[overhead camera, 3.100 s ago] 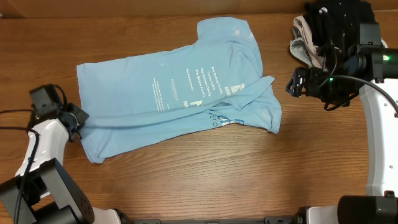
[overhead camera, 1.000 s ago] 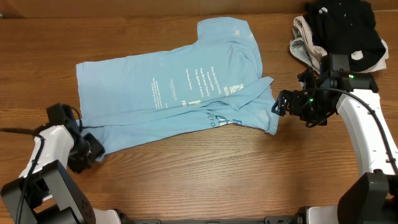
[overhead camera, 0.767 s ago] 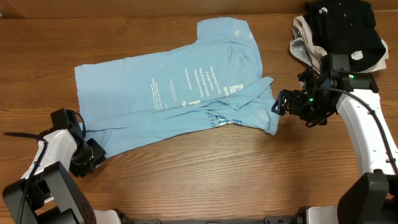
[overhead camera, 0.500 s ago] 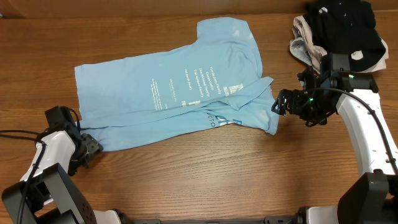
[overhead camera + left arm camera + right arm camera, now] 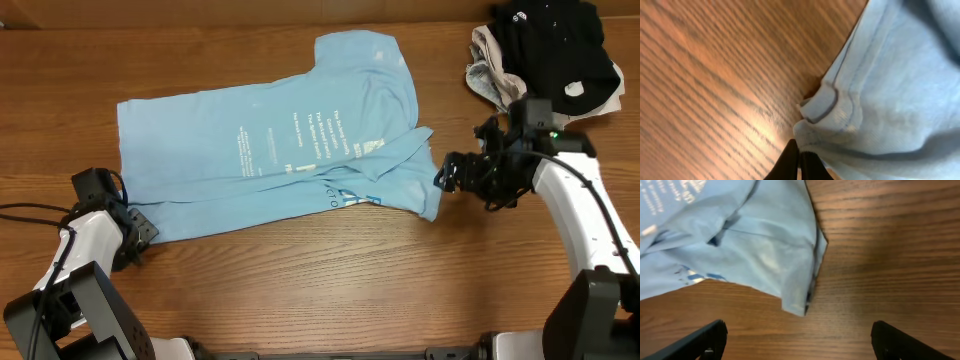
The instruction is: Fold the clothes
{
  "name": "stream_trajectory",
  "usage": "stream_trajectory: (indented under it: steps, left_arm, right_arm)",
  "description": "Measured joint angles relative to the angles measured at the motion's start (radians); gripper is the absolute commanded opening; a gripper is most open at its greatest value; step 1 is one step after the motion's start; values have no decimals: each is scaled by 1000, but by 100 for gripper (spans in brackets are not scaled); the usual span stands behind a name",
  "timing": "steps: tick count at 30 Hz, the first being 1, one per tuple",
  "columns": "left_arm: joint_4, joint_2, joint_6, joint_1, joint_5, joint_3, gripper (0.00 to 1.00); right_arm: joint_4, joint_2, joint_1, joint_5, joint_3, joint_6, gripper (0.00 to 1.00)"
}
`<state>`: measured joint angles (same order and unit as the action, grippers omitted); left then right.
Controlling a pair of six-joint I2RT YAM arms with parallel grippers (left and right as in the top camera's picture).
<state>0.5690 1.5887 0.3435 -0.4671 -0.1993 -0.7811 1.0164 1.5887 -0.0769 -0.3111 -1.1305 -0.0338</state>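
A light blue T-shirt (image 5: 280, 150) with white print lies partly folded across the middle of the wooden table. My left gripper (image 5: 140, 228) is at its lower left corner; in the left wrist view the jaws (image 5: 800, 162) are shut on the shirt's hem (image 5: 825, 102). My right gripper (image 5: 445, 178) is just right of the shirt's lower right corner. In the right wrist view the fingers (image 5: 800, 340) are wide open and empty, with that corner (image 5: 797, 297) between and ahead of them.
A pile of dark and pale clothes (image 5: 545, 45) lies at the back right corner. The wooden table (image 5: 330, 280) shows bare along the front. Cables run from the left arm toward the left edge.
The left gripper swung down along the shirt's left edge to its lower left corner, dragging the shirt slightly left. The right gripper moved from near the clothes pile to the shirt's right corner.
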Motion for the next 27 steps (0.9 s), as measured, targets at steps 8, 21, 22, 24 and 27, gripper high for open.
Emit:
stream_trajectory:
  steps: [8, 21, 22, 24, 27]
  left_arm:
    - [-29, 0, -3, 0, 0, 1, 4]
    - [-30, 0, -3, 0, 0, 1, 4]
    - [-30, 0, -3, 0, 0, 1, 4]
    - [-30, 0, -3, 0, -1, 1, 4]
    - [-30, 0, -3, 0, -9, 1, 4]
  right_arm:
    - [-252, 0, 8, -12, 199, -67, 77]
    - [-423, 0, 116, -3, 311, -170, 5]
    - [-423, 0, 114, 11, 312, -179, 4]
    - [-422, 0, 103, 31, 313, -192, 4]
    - [-418, 0, 65, 38, 313, -205, 4]
